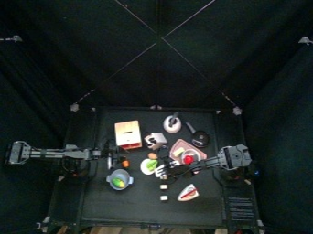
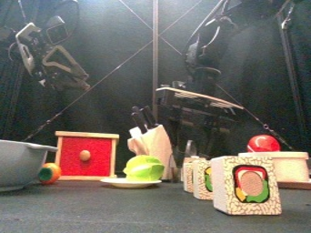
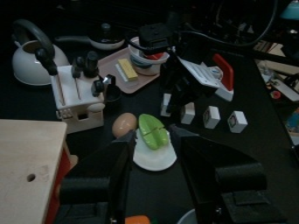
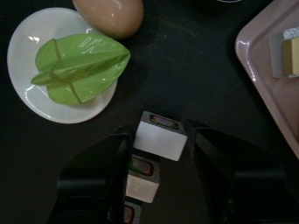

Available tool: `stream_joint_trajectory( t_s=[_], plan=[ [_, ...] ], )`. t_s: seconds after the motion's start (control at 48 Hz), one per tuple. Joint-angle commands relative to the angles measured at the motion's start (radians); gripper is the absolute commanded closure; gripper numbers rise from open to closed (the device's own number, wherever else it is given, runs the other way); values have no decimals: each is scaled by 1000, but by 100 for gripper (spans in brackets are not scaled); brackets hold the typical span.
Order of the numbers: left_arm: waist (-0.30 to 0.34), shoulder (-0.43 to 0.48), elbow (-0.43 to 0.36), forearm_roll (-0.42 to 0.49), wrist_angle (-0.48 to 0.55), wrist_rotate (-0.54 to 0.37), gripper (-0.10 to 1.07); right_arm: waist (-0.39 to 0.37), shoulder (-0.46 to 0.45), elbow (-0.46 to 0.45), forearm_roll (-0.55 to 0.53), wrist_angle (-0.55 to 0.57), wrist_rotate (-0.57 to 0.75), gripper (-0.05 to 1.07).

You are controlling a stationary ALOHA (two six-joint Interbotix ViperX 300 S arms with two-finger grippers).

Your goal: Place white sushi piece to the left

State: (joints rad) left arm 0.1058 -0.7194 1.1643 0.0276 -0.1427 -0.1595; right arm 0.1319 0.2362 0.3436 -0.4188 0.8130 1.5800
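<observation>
Hovering above the table's middle, the right pincer (image 4: 156, 144) has its jaws wide open, holding nothing. The white sushi piece (image 4: 152, 136) lies directly between them, heading a short row of pieces, just beside the white plate (image 4: 35, 83). The left arm is farther away.

four sushi pieces (image 3: 212, 117), one green star fruit on one white plate (image 3: 156, 157), one egg (image 3: 124, 124), one kettle (image 3: 31, 58)

White sushi piece (image 4: 156, 137), small cube; seemingly unlifted
</observation>
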Motion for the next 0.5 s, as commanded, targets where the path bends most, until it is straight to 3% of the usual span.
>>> stream_joint_trajectory(
  t_s=[0.0,0.229,0.479],
  plan=[
    [0,2,-12,-8,-3,0,21,5,-48,-25,-3,0,-9,31],
    [2,2,-12,-12,-3,3,21,26,-55,-64,-12,2,-110,31],
    [2,0,-11,-12,0,3,21,60,-38,-143,-11,-6,-371,31]
  ],
)
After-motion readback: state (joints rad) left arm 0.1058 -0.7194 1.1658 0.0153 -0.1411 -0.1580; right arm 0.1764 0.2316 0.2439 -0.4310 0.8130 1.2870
